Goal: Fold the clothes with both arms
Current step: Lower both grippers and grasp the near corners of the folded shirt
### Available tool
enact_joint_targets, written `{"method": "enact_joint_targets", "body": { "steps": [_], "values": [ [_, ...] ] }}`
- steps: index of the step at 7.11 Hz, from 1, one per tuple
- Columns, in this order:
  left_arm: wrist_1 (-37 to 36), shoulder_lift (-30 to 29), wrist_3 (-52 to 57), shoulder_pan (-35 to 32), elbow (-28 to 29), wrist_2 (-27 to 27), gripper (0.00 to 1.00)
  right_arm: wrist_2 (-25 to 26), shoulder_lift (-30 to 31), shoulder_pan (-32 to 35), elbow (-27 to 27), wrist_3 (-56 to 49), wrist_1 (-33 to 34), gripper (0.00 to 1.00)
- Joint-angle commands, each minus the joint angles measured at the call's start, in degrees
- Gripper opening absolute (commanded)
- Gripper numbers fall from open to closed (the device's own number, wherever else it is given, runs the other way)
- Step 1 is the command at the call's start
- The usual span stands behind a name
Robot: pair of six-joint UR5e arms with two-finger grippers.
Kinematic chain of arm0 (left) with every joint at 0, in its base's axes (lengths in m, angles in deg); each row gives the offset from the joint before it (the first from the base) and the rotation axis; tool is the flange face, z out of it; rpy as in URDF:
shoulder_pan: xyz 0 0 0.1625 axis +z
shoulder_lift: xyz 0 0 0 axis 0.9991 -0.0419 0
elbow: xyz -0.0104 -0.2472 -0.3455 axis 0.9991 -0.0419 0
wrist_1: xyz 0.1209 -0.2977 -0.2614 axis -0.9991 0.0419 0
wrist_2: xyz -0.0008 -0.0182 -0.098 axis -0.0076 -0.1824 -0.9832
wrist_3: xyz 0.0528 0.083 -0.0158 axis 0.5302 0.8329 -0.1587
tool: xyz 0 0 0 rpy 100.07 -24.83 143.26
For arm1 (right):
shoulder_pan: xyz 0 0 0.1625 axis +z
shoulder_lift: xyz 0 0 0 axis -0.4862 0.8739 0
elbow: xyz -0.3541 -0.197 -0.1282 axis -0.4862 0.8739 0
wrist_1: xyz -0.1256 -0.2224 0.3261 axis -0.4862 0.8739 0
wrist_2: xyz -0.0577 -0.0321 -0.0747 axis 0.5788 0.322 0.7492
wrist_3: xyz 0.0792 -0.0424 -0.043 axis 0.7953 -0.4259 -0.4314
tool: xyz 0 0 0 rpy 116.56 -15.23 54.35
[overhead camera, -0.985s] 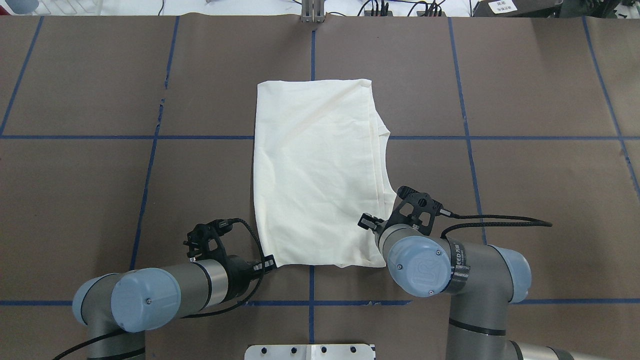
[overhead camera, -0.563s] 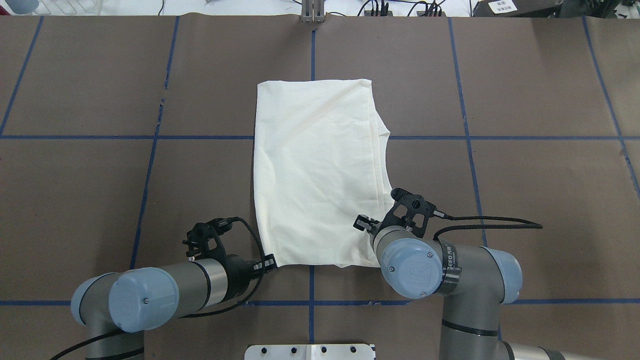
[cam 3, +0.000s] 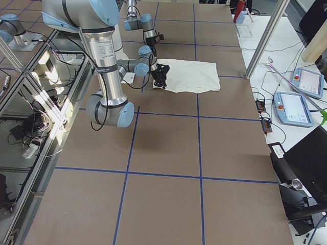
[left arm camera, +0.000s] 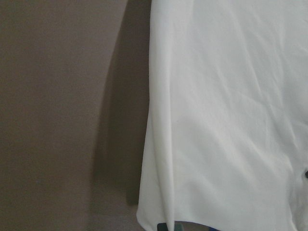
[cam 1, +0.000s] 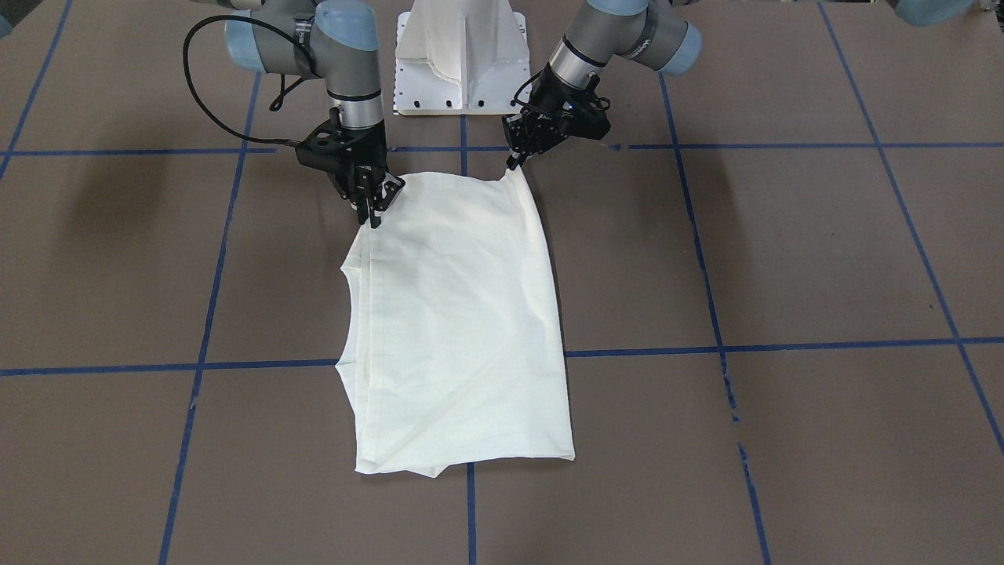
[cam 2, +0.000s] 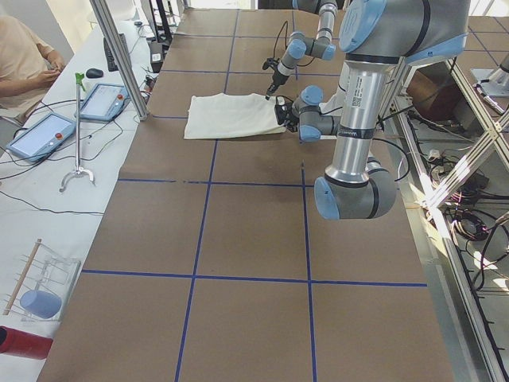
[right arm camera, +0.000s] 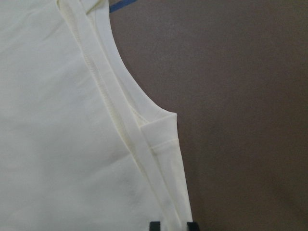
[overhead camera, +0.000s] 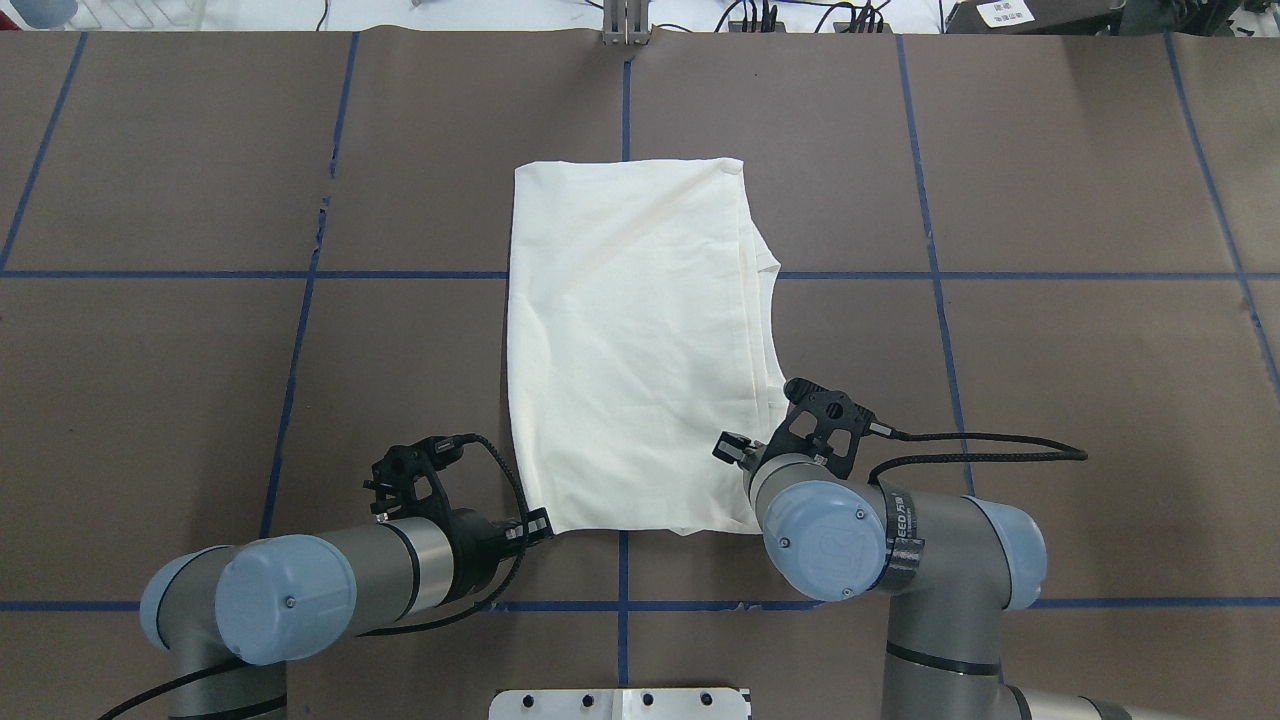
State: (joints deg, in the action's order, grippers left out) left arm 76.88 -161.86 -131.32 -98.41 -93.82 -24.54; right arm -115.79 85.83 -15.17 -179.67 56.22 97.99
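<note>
From the front, right gripper [cam 1: 376,208] at shirt [cam 1: 459,314] corner, wrist-hidden overhead.

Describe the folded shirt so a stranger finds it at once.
On the brown table gridded with blue tape, look at its middle. The cream shirt lies folded in a rectangle: the only pale cloth there, curved neckline toward the right gripper.
</note>
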Motion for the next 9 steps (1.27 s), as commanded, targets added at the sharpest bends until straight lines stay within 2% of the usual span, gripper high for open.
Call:
{"method": "enact_joint_targets", "body": {
  "steps": [1,5,7,8,9],
  "values": [
    [0.0,0.0,0.0,0.0,0.0,0.1,0.00,0.2,0.0,-0.1,0.0,-0.1,0.1,0.47],
    [0.0,0.0,0.0,-0.1,-0.1,0.1,0.00,0.4,0.0,-0.5,0.3,0.0,0.1,0.43],
    [0.0,0.0,0.0,-0.2,-0.3,0.1,0.00,1.1,-0.1,-0.8,0.3,0.0,0.1,0.35],
    [0.0,0.1,0.0,-0.2,-0.5,0.1,0.00,1.1,-0.2,-0.8,0.3,0.3,0.0,0.06],
    [0.0,0.1,0.0,-0.2,-0.6,0.1,0.00,1.1,-0.5,-0.8,0.2,0.6,0.0,0.00]
  ]
}}
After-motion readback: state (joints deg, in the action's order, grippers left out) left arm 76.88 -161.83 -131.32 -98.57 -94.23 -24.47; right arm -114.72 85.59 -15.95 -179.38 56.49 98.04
